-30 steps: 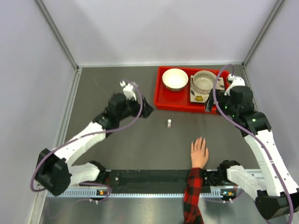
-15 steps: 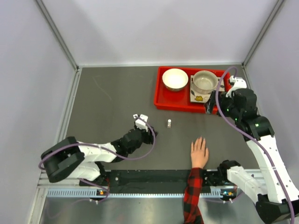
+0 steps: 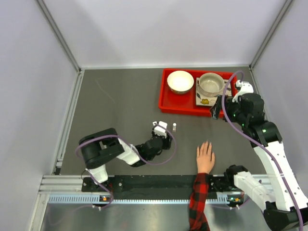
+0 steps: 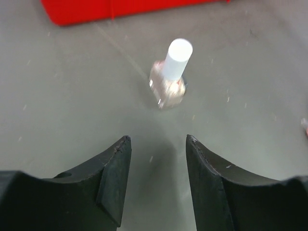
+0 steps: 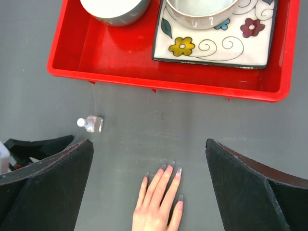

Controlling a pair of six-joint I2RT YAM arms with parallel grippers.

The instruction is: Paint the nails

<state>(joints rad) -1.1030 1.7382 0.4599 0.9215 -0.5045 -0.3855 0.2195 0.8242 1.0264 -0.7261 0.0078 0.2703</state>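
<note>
A light-skinned hand (image 3: 205, 156) in a red-and-black plaid sleeve lies flat on the grey table, fingers pointing away from the arms. Its long pale nails (image 5: 171, 167) show in the right wrist view, and the nails (image 3: 207, 143) are tiny from above. A small clear bottle (image 3: 174, 127) with a white cap stands left of the hand. My left gripper (image 3: 168, 138) sits low just short of the bottle (image 4: 171, 77). The left gripper (image 4: 158, 139) is open, with nothing between its fingers. My right gripper (image 3: 216, 109) hovers near the tray. The right gripper (image 5: 149, 144) is open wide.
A red tray (image 3: 166, 103) at the back right holds a white bowl (image 3: 180, 82) and a second bowl (image 3: 211, 84) on a flower-patterned plate (image 5: 211, 43). Grey walls close in the table on three sides.
My left arm has swung from the back left down and to the right, ending close to the bottle, and its jaws have narrowed. The right arm has barely shifted.
</note>
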